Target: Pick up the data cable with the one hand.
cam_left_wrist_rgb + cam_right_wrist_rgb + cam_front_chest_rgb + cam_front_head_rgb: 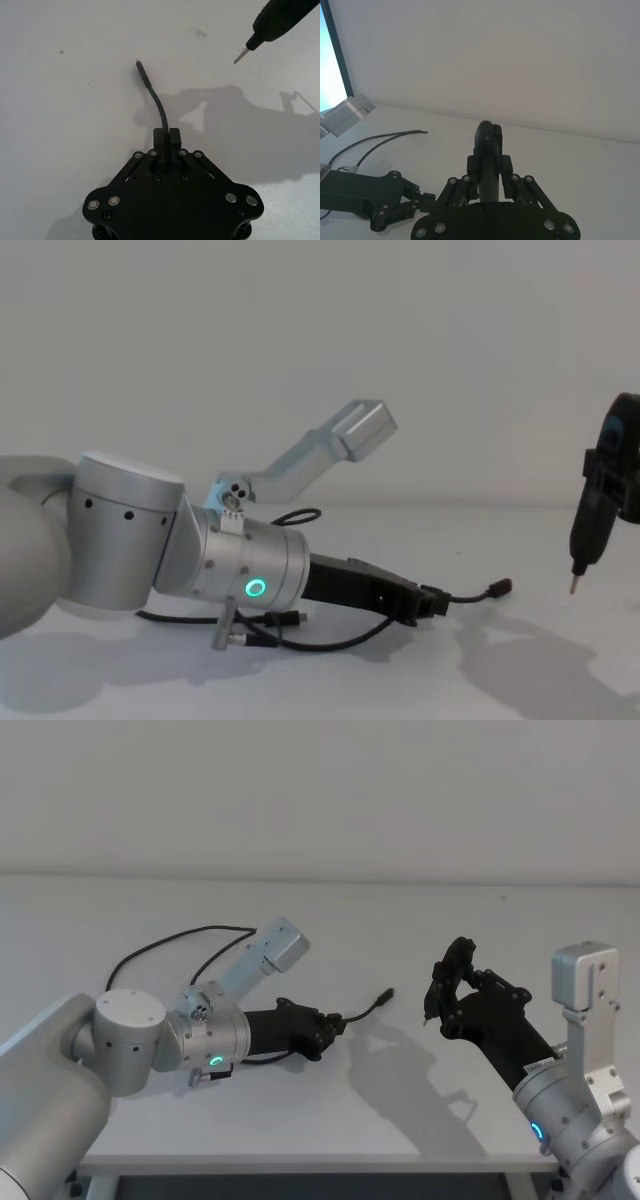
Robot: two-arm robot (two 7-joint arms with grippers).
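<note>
The worktop [400, 920] is white, plain and flat, with a few small dark specks. On it lies a black data cable [158, 102]: thin loops on the left part, one plug end reaching toward the middle.

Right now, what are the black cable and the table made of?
The data cable, pinched in the left gripper, looks like matte rubbery plastic: it bends in loops. The table looks like smooth white laminate or painted board; unclear which.
</note>
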